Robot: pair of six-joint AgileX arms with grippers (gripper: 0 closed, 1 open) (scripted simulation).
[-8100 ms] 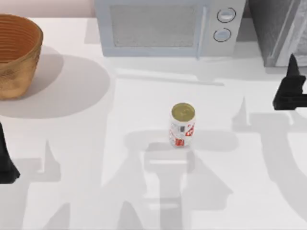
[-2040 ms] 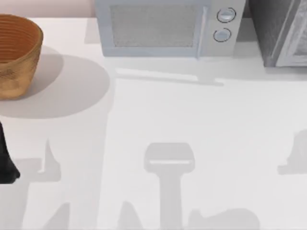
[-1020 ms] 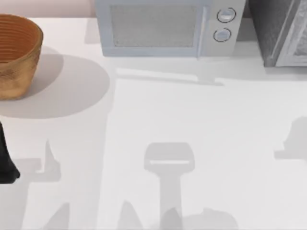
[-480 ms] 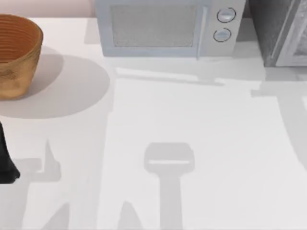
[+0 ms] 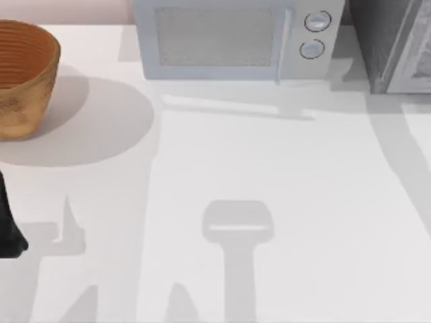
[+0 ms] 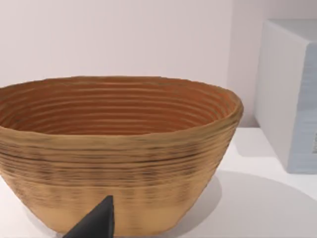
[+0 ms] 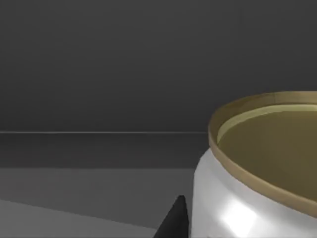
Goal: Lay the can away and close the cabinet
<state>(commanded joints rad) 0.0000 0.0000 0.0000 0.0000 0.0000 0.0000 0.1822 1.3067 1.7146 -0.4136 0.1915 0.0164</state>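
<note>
The can (image 7: pixel 257 173), silver with a gold lid, looms close in the right wrist view, and one black fingertip (image 7: pixel 174 223) of my right gripper rests against its side. Dark grey walls and a floor surround it there, like the inside of the cabinet. In the top view the cabinet (image 5: pixel 380 40) stands at the back right corner, dark grey and speckled, with its pale framed door panel (image 5: pixel 419 57) angled outward. My left arm (image 5: pixel 7 232) is parked at the table's left edge, and one fingertip (image 6: pixel 96 223) shows before the basket.
A light grey microwave (image 5: pixel 236 40) with two round knobs stands at the back middle. A woven basket (image 5: pixel 23 74) sits at the back left. Arm shadows fall across the white table (image 5: pixel 269 168), a long one running toward the cabinet.
The can stood mid-table eight seconds ago and is gone from there. Over the last second the right arm's shadow has stretched from the right edge up toward the cabinet. The left arm has not moved.
</note>
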